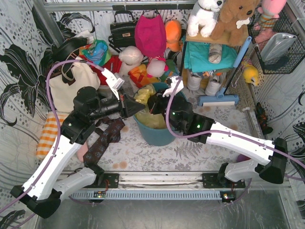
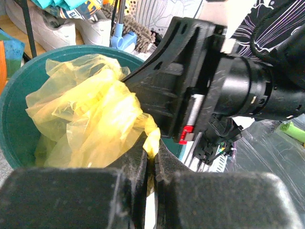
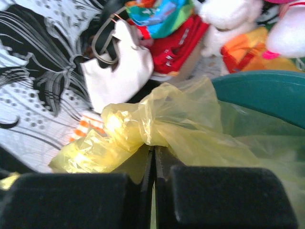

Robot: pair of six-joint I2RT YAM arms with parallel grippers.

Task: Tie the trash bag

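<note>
Floral-patterned tabletop (image 1: 157, 155), soft toys (image 1: 224, 16) heaped along the top of the frame. Left claw (image 2: 152, 151) pinching a twisted neck of the trash bag (image 2: 90, 109); right claw (image 3: 153, 153) pressed shut on a thin fold of the same film. Bag just ahead of both claws, centre frame, bunched inside the teal bin (image 1: 159, 136). Likely trouble: slick plastic slipping free or tearing under a hard pull, bin tipping with it.

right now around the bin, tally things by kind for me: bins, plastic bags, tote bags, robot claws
teal round plastic bin: 1
thin translucent yellow plastic trash bag: 1
cream fabric tote bag: 1
black two-finger claws: 2 (left claw, right claw)
total: 5
</note>
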